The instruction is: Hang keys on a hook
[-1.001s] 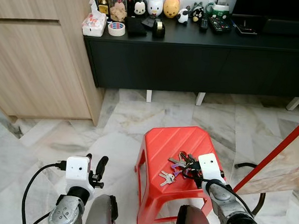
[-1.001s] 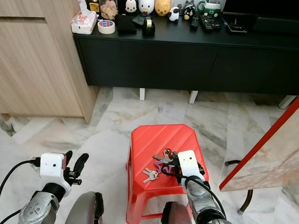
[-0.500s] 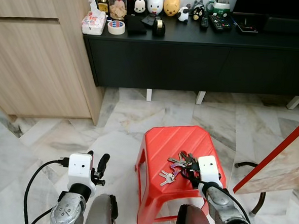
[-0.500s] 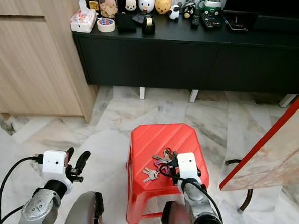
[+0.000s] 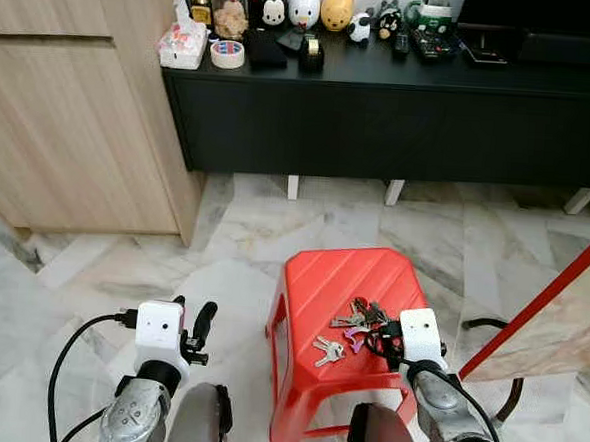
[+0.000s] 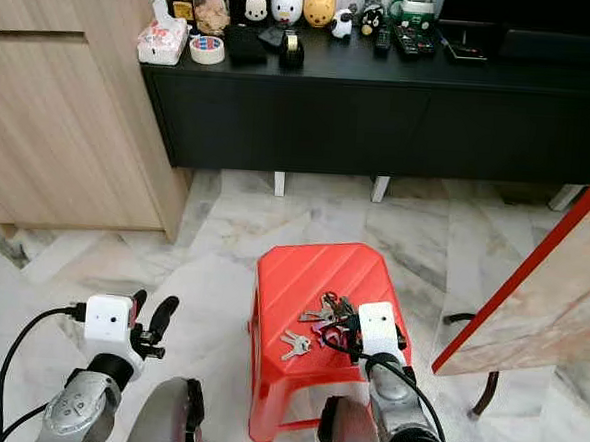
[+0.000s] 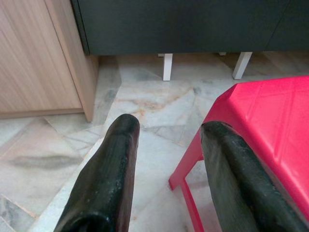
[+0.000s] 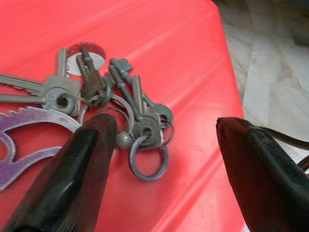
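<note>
Jaws of the right gripper gape over keys near the red stool edge.

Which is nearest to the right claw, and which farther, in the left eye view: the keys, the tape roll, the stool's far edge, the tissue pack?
From the right claw:
1. Keys, on the stool right at the claw.
2. Stool's far edge, just beyond the keys.
3. Tape roll and tissue pack, side by side at the black cabinet's left end; too close to call.

Keys: dark bunch on rings w/ purple tag, lying flat, stool's near right.
</note>
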Controlling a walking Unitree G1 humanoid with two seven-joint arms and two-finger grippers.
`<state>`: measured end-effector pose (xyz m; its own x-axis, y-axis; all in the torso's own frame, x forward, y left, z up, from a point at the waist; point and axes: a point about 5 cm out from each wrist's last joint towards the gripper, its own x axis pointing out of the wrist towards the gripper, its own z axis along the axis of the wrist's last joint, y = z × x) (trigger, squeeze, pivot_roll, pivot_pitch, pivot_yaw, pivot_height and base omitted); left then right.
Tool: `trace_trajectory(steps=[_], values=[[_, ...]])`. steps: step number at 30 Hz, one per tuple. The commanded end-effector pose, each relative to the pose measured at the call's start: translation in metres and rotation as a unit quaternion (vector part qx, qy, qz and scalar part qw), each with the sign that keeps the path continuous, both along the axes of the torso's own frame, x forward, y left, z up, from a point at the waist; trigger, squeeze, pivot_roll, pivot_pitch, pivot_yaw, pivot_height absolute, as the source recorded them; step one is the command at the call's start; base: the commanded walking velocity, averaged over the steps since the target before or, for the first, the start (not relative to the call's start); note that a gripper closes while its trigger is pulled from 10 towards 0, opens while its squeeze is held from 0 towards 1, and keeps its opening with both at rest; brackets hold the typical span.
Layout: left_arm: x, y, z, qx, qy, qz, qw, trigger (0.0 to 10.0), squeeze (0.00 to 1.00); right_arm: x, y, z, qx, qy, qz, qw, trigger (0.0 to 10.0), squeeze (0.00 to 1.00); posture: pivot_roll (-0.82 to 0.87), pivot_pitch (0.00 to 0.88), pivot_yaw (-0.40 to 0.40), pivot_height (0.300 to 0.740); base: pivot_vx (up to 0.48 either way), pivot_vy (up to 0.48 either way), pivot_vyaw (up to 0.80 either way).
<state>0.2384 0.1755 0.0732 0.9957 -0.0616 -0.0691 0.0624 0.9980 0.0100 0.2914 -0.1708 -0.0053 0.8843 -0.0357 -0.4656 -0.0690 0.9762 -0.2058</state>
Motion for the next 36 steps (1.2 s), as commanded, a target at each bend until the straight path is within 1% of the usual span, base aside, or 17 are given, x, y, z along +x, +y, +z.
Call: trace_trajectory(steps=[1,4,7,17,25,26,27,28,36], values=[[-0.001,-0.002,-0.003,0.008,0.008,-0.006,1.000,10.0,0.00,-0.002,0.001,-0.002,-0.001,0.006,-0.001,1.000,10.0,0.00,0.10,0.110,-0.034,0.593,0.000,0.000,0.00],[-0.001,-0.002,-0.003,0.008,0.009,-0.007,1.000,10.0,0.00,-0.004,0.001,-0.005,-0.011,0.019,-0.001,1.000,10.0,0.00,0.10,0.110,-0.034,0.593,0.000,0.000,0.00],[0.000,-0.003,-0.003,0.008,0.008,-0.008,1.000,10.0,0.00,-0.008,-0.005,-0.010,-0.026,0.040,-0.014,0.999,10.0,0.00,0.10,0.107,-0.035,0.593,0.000,0.000,0.00],[-0.001,-0.002,-0.003,0.009,0.007,-0.007,1.000,10.0,0.00,-0.007,-0.012,-0.008,-0.038,0.034,-0.029,0.998,10.0,0.00,0.10,0.104,-0.037,0.593,0.000,0.000,0.00],[0.000,-0.003,-0.003,0.009,0.008,-0.007,1.000,10.0,0.00,-0.014,-0.014,-0.017,-0.057,0.077,-0.031,0.995,9.9,0.00,0.11,0.104,-0.036,0.593,0.000,0.000,0.00],[0.000,-0.003,-0.003,0.009,0.008,-0.007,1.000,10.0,0.00,-0.015,-0.014,-0.017,-0.057,0.081,-0.031,0.995,1.8,0.00,0.11,0.103,-0.036,0.593,0.000,0.000,0.00],[0.000,-0.003,-0.003,0.009,0.008,-0.008,1.000,10.0,0.00,-0.015,-0.014,-0.018,-0.057,0.083,-0.030,0.994,1.8,0.00,0.11,0.103,-0.037,0.593,0.000,0.000,0.00],[0.000,-0.003,-0.003,0.009,0.008,-0.008,1.000,10.0,0.00,-0.016,-0.013,-0.018,-0.057,0.086,-0.028,0.994,0.0,0.00,0.11,0.103,-0.037,0.593,0.000,0.000,0.00],[-0.002,-0.003,-0.004,0.009,0.010,-0.005,1.000,10.0,0.00,-0.013,-0.010,-0.017,-0.061,0.091,-0.019,0.994,0.0,0.00,0.12,0.106,-0.039,0.593,0.000,0.000,0.00]])
